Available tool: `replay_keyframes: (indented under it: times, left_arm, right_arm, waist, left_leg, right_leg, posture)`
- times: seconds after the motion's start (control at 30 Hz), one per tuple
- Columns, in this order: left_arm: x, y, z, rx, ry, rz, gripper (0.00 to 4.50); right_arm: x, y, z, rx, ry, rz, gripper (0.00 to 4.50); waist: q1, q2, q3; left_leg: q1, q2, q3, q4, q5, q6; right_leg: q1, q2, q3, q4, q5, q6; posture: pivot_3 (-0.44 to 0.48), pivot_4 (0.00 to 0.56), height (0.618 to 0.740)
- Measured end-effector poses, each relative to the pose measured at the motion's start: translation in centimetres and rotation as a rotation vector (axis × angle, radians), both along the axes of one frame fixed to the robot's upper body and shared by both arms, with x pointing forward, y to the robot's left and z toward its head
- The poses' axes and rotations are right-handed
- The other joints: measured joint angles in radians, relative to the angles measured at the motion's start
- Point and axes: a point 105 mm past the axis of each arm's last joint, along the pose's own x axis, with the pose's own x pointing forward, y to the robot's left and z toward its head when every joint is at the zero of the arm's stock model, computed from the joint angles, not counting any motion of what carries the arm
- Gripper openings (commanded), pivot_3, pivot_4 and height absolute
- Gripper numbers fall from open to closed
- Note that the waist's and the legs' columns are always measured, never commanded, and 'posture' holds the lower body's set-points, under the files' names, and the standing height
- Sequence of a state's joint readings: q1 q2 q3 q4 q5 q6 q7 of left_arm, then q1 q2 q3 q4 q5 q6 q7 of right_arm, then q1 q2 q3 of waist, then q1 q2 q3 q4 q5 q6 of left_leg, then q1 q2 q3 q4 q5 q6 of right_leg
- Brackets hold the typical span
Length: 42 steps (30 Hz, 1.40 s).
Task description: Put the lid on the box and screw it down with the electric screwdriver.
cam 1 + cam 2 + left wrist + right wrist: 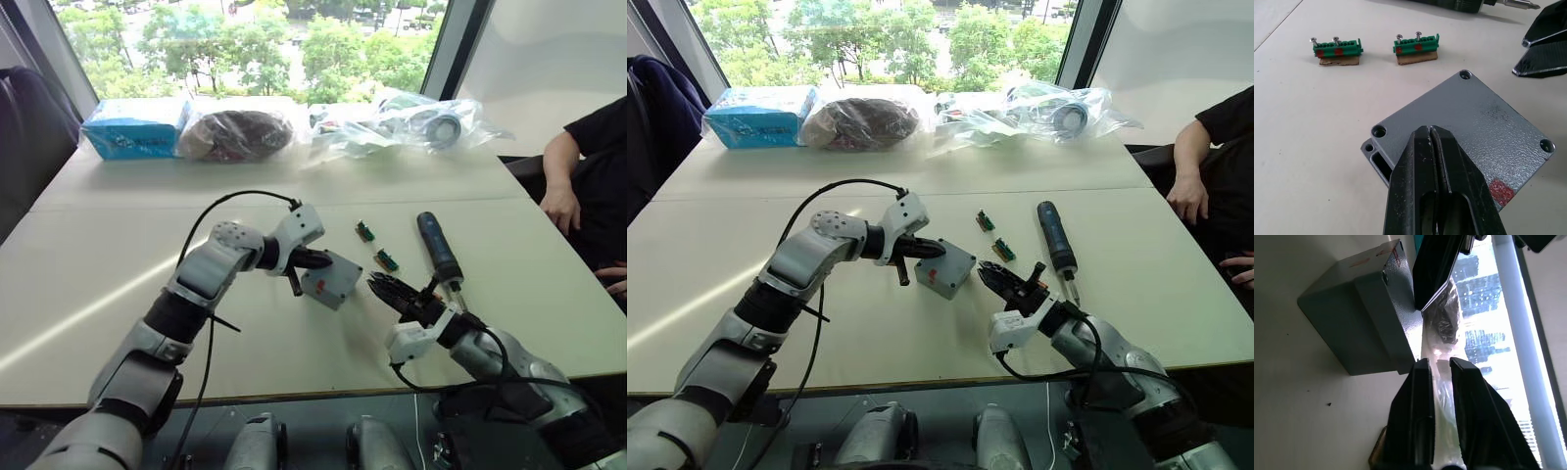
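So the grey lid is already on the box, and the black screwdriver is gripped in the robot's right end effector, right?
Not quite. The lid is on the box, but the screwdriver lies free on the table; the left eye view shows the right end effector beside it, holding nothing.

A pale, cream-coloured table [715, 245] carries everything, with a seam running across it. Along the far edge, by the window, lie a blue carton [759, 115], a clear bag holding something dark brown [860, 121] and more clear plastic bags [1038, 108] of what may be metal parts. Nearer, the grey box [942, 268] sits with the lid [1469, 125] on it, turned slightly askew. Just beside it lie two small green terminal blocks [995, 235] with upright screws, and beyond them the black electric screwdriver [1054, 238].
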<state>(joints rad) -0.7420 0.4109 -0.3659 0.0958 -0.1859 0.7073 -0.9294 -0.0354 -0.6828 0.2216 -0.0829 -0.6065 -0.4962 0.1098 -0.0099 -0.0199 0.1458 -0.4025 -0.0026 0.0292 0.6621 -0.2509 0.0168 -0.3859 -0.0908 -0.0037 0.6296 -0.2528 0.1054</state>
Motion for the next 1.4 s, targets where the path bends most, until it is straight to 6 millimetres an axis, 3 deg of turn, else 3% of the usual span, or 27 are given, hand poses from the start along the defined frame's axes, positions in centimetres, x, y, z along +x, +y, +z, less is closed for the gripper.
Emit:
replay_keyframes:
  times: [0.33,0.43,0.6,0.77,0.93,1.03,1.13,1.4]
  left_arm:
    - [0.0,0.3,0.6,-0.136,0.069,0.054,0.00]
    - [0.2,0.3,1.1,-0.183,0.092,0.084,0.00]
    - [0.3,0.6,3.3,-0.291,0.106,0.092,0.00]
    - [1.2,2.0,4.9,-0.333,0.077,0.151,0.00]
    - [1.5,3.9,4.5,-0.285,0.069,0.201,0.00]
    - [1.2,4.7,3.0,-0.260,0.106,0.220,0.00]
    - [0.6,4.9,1.7,-0.241,0.151,0.212,0.00]
    - [-0.4,4.1,1.0,-0.206,0.169,0.154,0.00]
  right_arm:
    - [-1.3,1.2,-2.8,0.426,0.639,-0.155,0.04]
    - [-1.5,1.6,-2.7,0.551,0.759,-0.176,0.04]
    - [-1.1,1.6,-1.4,0.623,0.793,-0.180,0.04]
    - [-1.0,1.0,-1.3,0.644,0.812,-0.207,0.04]
    - [-1.0,0.9,0.0,0.674,0.787,-0.209,0.04]
    - [-1.1,1.2,0.5,0.707,0.785,-0.204,0.04]
    - [-1.2,1.3,0.8,0.726,0.786,-0.203,0.04]
    - [-1.1,1.8,0.9,0.735,0.793,-0.196,0.04]
  waist:
    - [0.004,0.002,0.004]
    - [0.005,0.003,0.010]
    - [0.004,0.004,0.012]
    - [0.004,0.004,0.012]
    - [0.003,0.004,0.013]
    - [0.002,0.004,0.013]
    - [0.006,0.004,0.013]
    - [0.019,0.004,0.013]
  left_leg:
    - [-0.006,-0.001,-0.001,0.000,0.000,0.000]
    - [-0.008,-0.001,-0.001,0.000,0.000,0.000]
    - [-0.015,-0.001,-0.001,-0.001,0.000,0.000]
    - [-0.020,-0.002,-0.001,-0.001,0.000,0.000]
    - [-0.020,-0.002,-0.001,-0.001,0.000,0.000]
    - [-0.020,-0.002,-0.001,-0.001,0.000,0.000]
    - [-0.021,-0.002,-0.001,-0.001,0.000,0.000]
    - [-0.021,-0.002,0.000,-0.001,0.000,0.000]
  right_leg:
    - [-0.007,-0.007,-0.001,0.000,0.000,0.000]
    - [-0.009,-0.007,-0.001,0.000,0.000,0.000]
    - [-0.015,-0.007,-0.002,0.000,0.000,0.000]
    - [-0.020,-0.007,-0.002,0.000,0.000,0.000]
    - [-0.021,-0.005,-0.003,0.000,0.001,0.000]
    - [-0.021,-0.006,-0.003,0.000,0.000,0.000]
    - [-0.021,-0.006,-0.003,0.000,0.000,0.000]
    - [-0.022,-0.007,-0.003,0.000,0.000,0.000]
  posture:
    - [0.000,0.150,0.740]
    - [0.000,0.150,0.740]
    - [0.000,0.150,0.740]
    - [0.000,0.150,0.740]
    - [0.000,0.150,0.740]
    - [0.000,0.150,0.740]
    - [0.000,0.150,0.740]
    - [0.000,0.150,0.740]
